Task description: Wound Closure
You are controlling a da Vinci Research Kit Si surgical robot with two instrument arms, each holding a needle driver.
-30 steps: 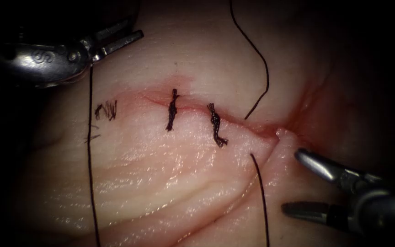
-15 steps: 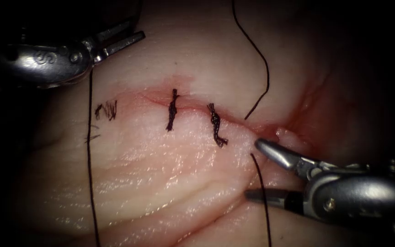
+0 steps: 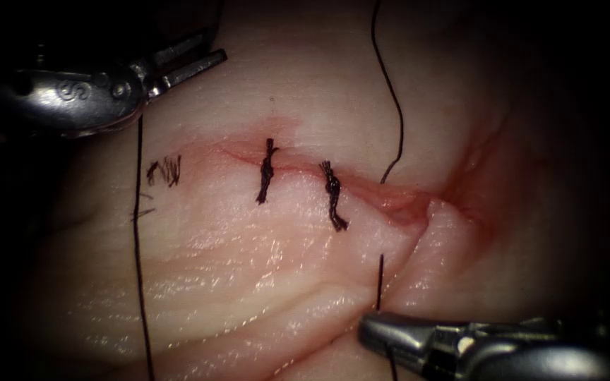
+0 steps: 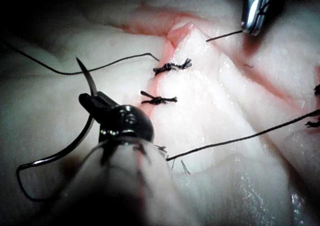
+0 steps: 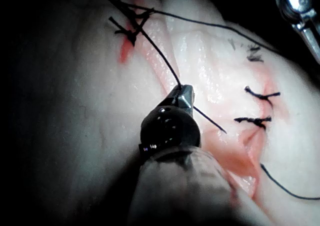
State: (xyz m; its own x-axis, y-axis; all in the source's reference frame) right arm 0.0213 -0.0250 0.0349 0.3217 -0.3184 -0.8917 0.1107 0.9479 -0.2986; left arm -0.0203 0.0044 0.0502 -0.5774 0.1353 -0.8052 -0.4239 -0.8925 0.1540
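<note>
My left tool (image 3: 192, 60) hangs at the upper left, away from the cut, jaws shut on the curved needle (image 4: 86, 75) a short way behind its tip. The needle is free of the tissue (image 3: 248, 268). A long thread (image 3: 138, 233) trails down from that tool. At the lower right, my right tool (image 3: 379, 328) has its jaws shut on the thread (image 3: 380, 282) that leaves the tissue just below the cut's open right end (image 3: 400, 204). The right wrist view shows those jaws (image 5: 182, 93) clamped on the strand. Another strand (image 3: 395, 106) runs down from above into the cut.
Two knotted stitches (image 3: 266, 169) (image 3: 333, 196) close the left and middle parts of the cut. Short cut ends of thread (image 3: 164, 169) lie further left. Red fluid (image 3: 460, 183) stains the tissue around the right end.
The right tool swung in from the right, dropped toward the lower edge and shut its open jaws on the thread below the cut. The upper strand has straightened. The left tool held still.
</note>
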